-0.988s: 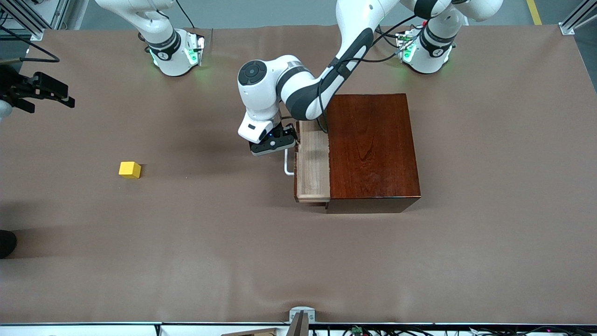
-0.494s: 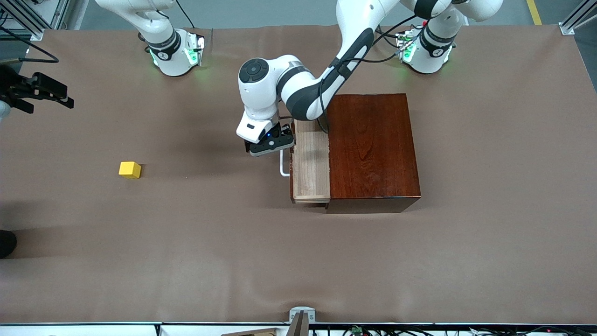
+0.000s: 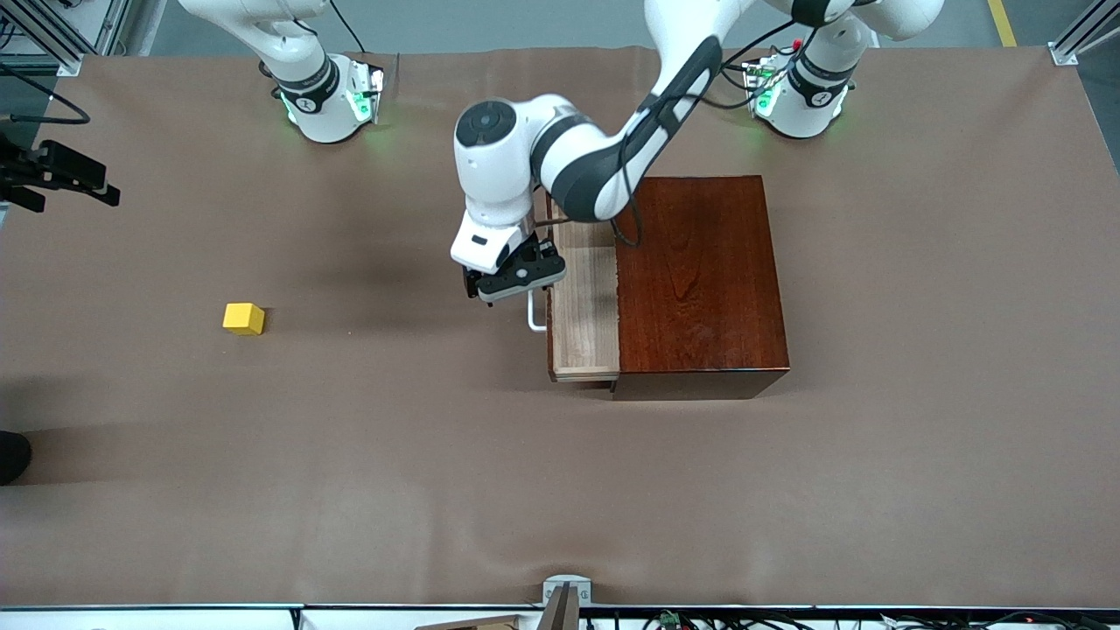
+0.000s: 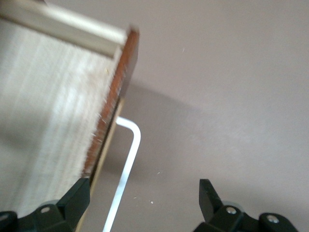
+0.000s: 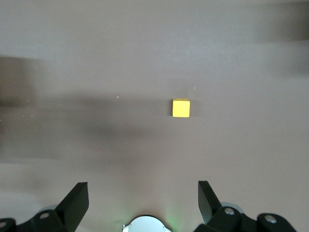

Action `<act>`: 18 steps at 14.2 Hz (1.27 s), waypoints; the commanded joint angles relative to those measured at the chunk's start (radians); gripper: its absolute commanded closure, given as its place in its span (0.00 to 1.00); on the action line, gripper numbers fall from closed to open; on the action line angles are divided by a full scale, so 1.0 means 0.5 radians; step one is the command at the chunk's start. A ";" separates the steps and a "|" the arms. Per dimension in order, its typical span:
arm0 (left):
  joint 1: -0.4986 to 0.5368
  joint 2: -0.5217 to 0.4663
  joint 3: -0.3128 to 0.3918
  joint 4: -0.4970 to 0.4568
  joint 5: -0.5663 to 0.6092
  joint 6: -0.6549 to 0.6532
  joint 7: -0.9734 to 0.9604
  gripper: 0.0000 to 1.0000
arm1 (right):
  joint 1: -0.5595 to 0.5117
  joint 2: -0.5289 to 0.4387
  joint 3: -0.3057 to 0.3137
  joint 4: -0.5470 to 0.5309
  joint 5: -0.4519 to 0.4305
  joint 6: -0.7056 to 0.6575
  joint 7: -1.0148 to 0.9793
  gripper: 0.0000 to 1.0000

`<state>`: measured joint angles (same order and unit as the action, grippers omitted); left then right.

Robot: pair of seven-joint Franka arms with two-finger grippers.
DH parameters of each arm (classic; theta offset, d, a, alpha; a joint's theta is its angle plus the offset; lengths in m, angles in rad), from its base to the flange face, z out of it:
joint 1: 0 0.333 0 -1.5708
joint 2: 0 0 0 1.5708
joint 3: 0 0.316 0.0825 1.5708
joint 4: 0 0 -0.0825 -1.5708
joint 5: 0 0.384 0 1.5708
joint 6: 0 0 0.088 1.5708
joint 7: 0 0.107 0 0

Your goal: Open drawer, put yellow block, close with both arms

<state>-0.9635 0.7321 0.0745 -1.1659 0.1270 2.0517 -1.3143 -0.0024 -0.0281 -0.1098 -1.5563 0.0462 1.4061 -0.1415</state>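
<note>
over the handle: left gripper (image 3: 516,282), fingers apart, hides part of the white handle (image 3: 535,313).
drawer (image 3: 584,308): pulled out toward the right arm's end.
yellow block (image 3: 243,318): on the table.
right gripper (image 3: 61,175): spread, partly cut off.

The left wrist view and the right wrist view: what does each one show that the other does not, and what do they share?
Only the left wrist view shows the drawer, pulled open, with its white handle between the open fingers of the left gripper, which do not touch it. Only the right wrist view shows the yellow block, alone on the table, with the right gripper open above it. Both show the brown table cover.
</note>
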 commanded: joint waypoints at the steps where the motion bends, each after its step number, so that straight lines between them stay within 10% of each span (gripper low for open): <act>1: 0.043 -0.249 0.056 -0.055 0.028 -0.087 0.036 0.00 | -0.004 0.093 -0.041 0.023 -0.025 0.007 0.010 0.00; 18: 1.135 -1.108 0.029 -0.159 0.007 -1.222 1.591 0.00 | -0.038 0.507 -0.056 0.002 -0.013 0.342 0.016 0.00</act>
<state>-0.4530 0.2280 0.1077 -1.1963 0.1328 1.4679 -0.6187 -0.0116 0.2071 -0.1431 -1.5596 0.0445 1.5719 -0.1410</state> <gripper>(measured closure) 0.000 0.000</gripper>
